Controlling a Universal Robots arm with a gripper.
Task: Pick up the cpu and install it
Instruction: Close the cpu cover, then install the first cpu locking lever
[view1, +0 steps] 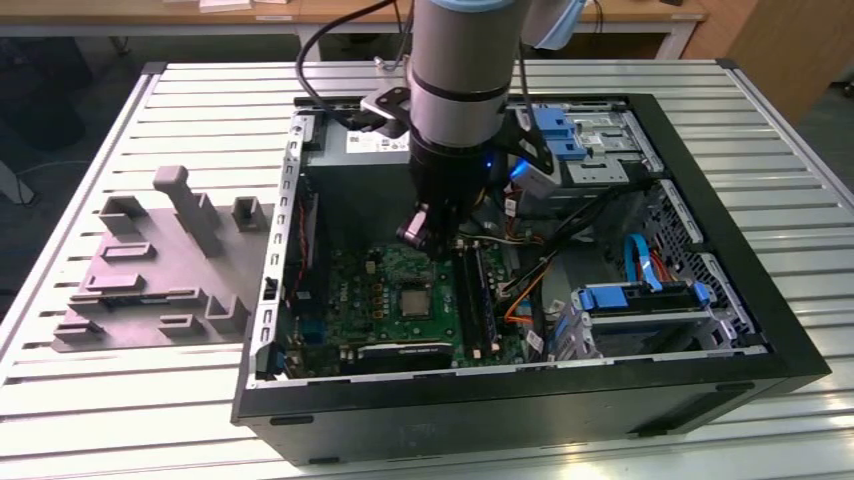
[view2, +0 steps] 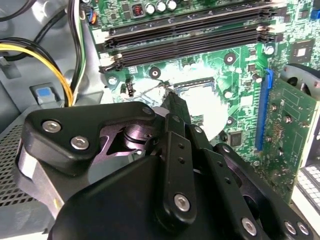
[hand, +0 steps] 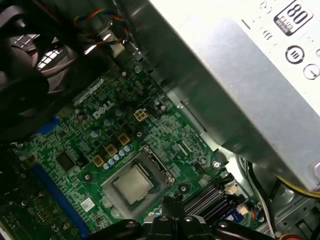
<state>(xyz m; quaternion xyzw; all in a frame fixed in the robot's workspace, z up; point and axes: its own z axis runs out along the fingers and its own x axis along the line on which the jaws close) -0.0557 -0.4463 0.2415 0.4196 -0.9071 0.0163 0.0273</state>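
Computer case (view1: 747, 330) lies open on a slatted aluminium table (view1: 80, 400); its near wall is black. Writing on the boards and housings is there but not transcribed here.

Inside, on the green motherboard (view1: 387, 300), the cpu (view1: 415, 300) sits flat in its metal-framed socket (hand: 150, 167); in the first wrist view its pale silvery top (hand: 133, 184) is seated square within the frame.

The gripper (view1: 416, 232) hangs above the board, just beyond the cpu, apart from it and holding nothing. In the second wrist view its black fingers (view2: 176, 107) appear drawn together to a narrow tip.

Beyond: grey power supply (hand: 240, 75). On the exterior view's left, outside the case, a grey fixture block (view1: 147, 270).
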